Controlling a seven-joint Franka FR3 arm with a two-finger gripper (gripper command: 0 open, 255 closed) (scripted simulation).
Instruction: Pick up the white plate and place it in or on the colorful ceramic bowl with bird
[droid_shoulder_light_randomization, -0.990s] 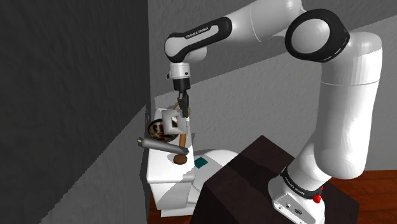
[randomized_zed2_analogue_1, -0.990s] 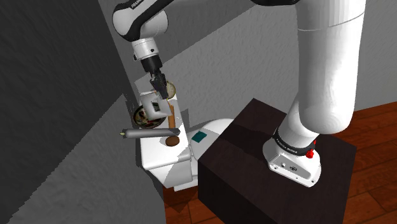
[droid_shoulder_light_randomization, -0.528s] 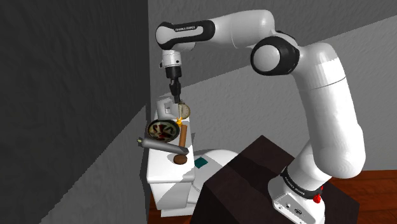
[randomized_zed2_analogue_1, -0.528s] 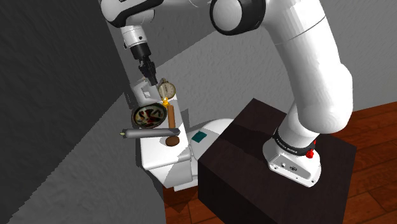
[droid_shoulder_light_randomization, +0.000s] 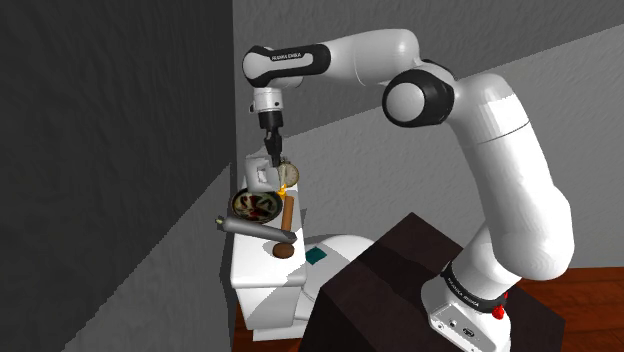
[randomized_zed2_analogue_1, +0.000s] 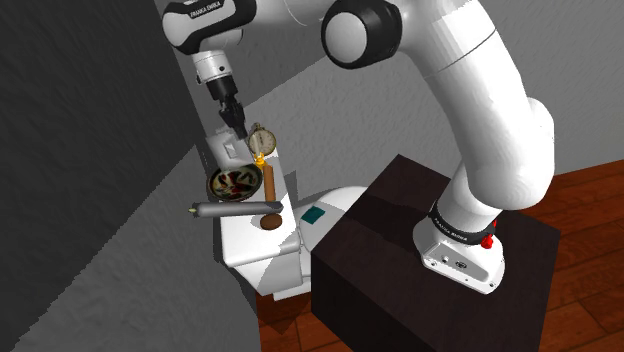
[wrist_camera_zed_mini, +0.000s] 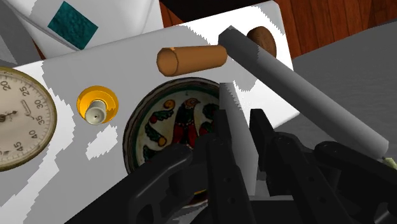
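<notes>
plate (wrist_camera_zed_mini: 238, 137) is hanging on edge, its rim being gripped tight between the fingers of the gripper (wrist_camera_zed_mini: 240, 121). it is hovering just over the bird bowl (wrist_camera_zed_mini: 172, 127), which is sitting by the wall-side edge of the white tank lid (wrist_camera_zed_mini: 121, 63). the bowl is lying straight below, so lowering looks next.

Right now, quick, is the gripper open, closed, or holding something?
The gripper: shut on the white plate, held edge-on over the bird bowl.
</notes>
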